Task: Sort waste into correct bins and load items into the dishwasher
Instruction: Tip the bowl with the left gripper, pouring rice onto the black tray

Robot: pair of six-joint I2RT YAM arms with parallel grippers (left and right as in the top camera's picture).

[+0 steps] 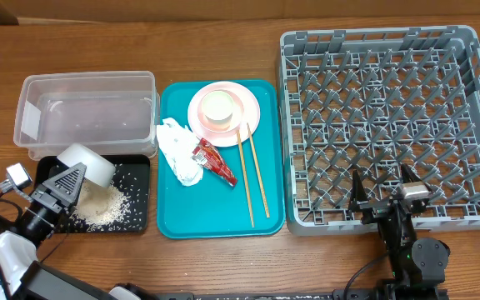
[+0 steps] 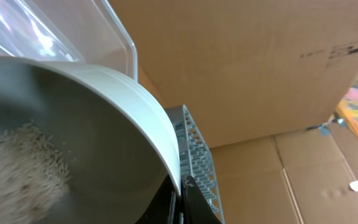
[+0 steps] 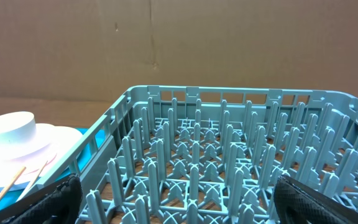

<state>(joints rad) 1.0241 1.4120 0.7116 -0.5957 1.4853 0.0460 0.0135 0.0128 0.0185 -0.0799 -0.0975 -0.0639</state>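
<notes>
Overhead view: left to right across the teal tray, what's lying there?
crumpled white napkin → red snack wrapper → wooden chopsticks. Pink plate left out: it sits above the wrapper and the chopsticks and spans both.

Overhead cam: fixed above the table [image 1: 223, 37], aimed straight down; the whole layout is taken in from far off, robot side at frame bottom.

Left wrist cam: held v. close to a tilted bowl [image 2: 104, 137], whose inside fills the lower left of the frame. The view is angled upward, past the clear tub [image 2: 73, 28] rim, toward cardboard boxes [image 2: 247, 68].

Right wrist cam: set low, just outside the dish rack [image 3: 241, 94] near wall, faced roughly level across the pegs to a cardboard backdrop [image 3: 166, 43].

Shared w/ overhead: rack, plate [image 3: 55, 146] & chopsticks [image 3: 8, 185] via right wrist; bowl & tub via left wrist. A bit of rack wall is caught by both wrist cams.
</notes>
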